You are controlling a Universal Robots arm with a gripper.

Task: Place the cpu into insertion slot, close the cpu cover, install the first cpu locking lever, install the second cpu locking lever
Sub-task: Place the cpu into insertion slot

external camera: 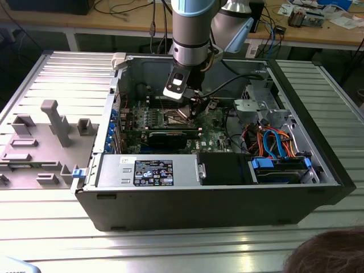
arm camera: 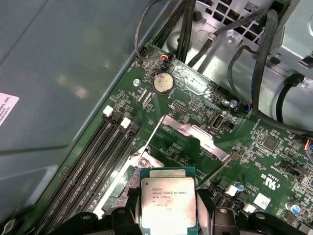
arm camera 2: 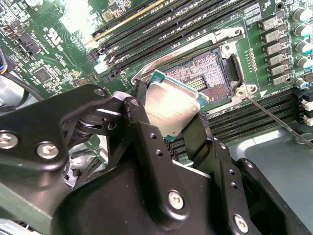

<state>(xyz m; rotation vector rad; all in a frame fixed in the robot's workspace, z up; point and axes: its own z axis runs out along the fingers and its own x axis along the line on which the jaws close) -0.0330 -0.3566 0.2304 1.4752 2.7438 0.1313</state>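
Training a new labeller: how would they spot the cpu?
Inside the open computer case, over the green board, find the black gripper. Clamped in it is the cpu: a small flat square with a silvery-grey top, unlike the dark, silver-rimmed socket close by.

we see the cpu, a small flat square chip with a silvery-grey metal top and a teal-green edge. it is clamped at two opposite sides by the gripper. it hangs tilted just over the insertion slot, not yet seated. the slot is a square dark recess of fine contacts with a silver rim, set in the green circuit board, and lies bare. in the first wrist view the cpu cover, a thin silver frame, seems to stand raised beyond the cpu.
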